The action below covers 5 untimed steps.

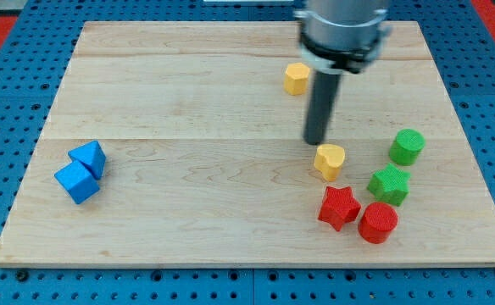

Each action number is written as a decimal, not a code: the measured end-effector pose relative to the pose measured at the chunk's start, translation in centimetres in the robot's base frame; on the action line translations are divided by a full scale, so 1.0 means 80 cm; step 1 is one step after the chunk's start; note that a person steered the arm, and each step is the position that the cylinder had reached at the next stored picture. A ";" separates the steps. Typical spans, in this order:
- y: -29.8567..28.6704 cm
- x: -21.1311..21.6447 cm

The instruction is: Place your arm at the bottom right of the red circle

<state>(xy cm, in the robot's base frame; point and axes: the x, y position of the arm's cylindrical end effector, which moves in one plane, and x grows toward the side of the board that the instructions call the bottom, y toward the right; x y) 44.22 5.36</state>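
Hiding nothing — my tip point(316, 141) above yellow heart point(330, 160).

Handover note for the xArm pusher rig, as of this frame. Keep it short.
My tip: just above the yellow heart, toward the view's top of the right-hand cluster.
Red circle: near the board's bottom right, beside the red star, below the green star.
Done: tip is near the cluster, but up and left of the red circle.
Left: bring the tip round to the red circle's bottom right, ideally without knocking the yellow heart or the stars.
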 end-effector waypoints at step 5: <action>0.195 0.220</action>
